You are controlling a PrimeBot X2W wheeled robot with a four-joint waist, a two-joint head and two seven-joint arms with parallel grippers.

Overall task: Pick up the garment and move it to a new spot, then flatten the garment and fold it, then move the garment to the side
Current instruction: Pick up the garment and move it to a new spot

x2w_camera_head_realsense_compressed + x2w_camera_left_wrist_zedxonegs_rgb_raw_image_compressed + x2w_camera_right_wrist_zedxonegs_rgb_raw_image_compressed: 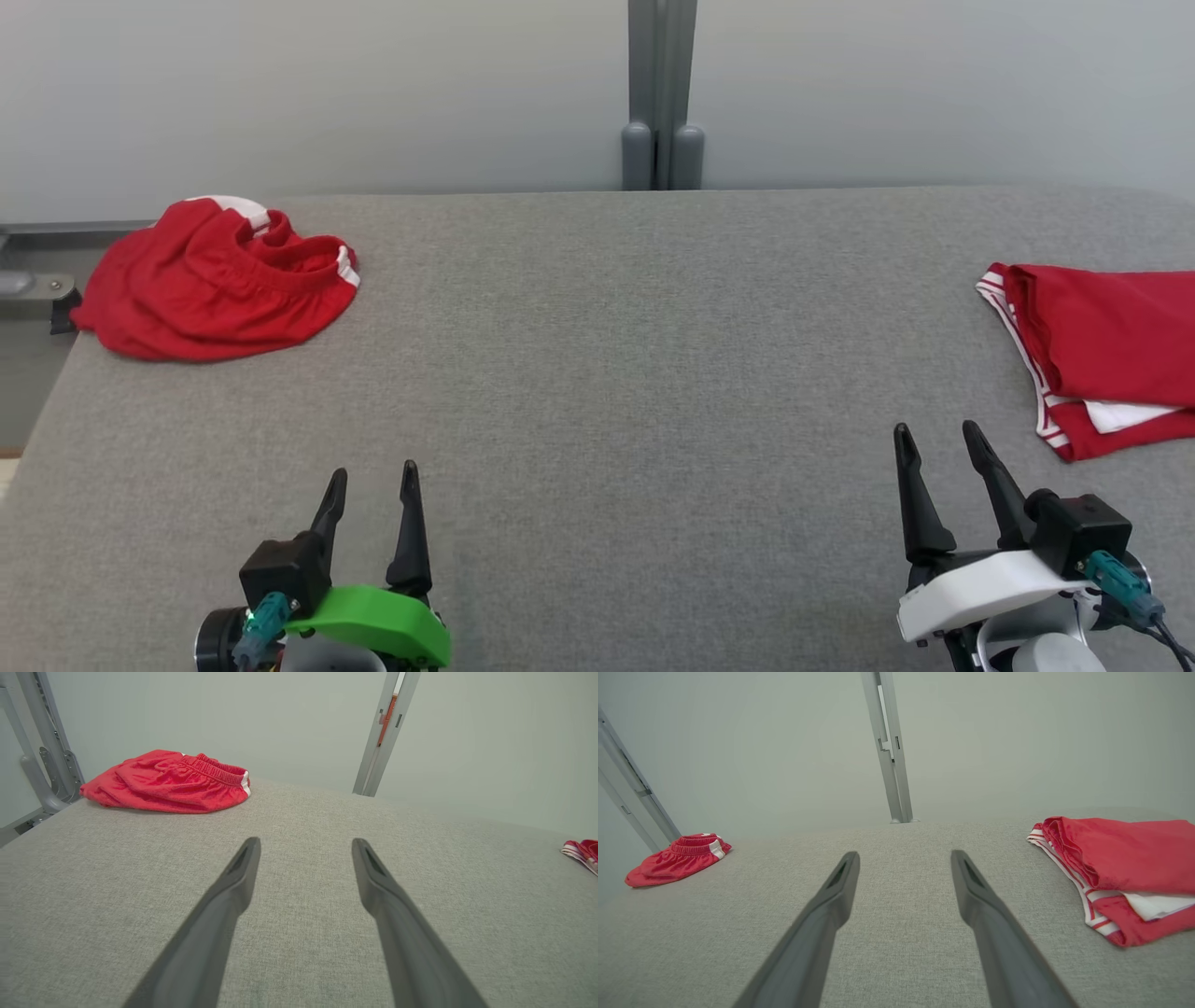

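A crumpled red garment (215, 280) with white stripes and an elastic waistband lies bunched at the far left of the grey padded table (616, 373); it also appears as the garment (166, 781) and the garment (677, 863) in the wrist views. My left gripper (373, 481) stands open near the front left, well short of it, nothing between its fingers. My right gripper (938, 439) is open at the front right, just left of a folded red garment (1102, 350) with white trim, apart from it.
The folded red garment (1120, 868) lies at the table's right edge, partly cut off. A grey upright post (661, 93) stands behind the table's far edge against the pale wall. A metal frame (42, 760) rises beyond the left corner.
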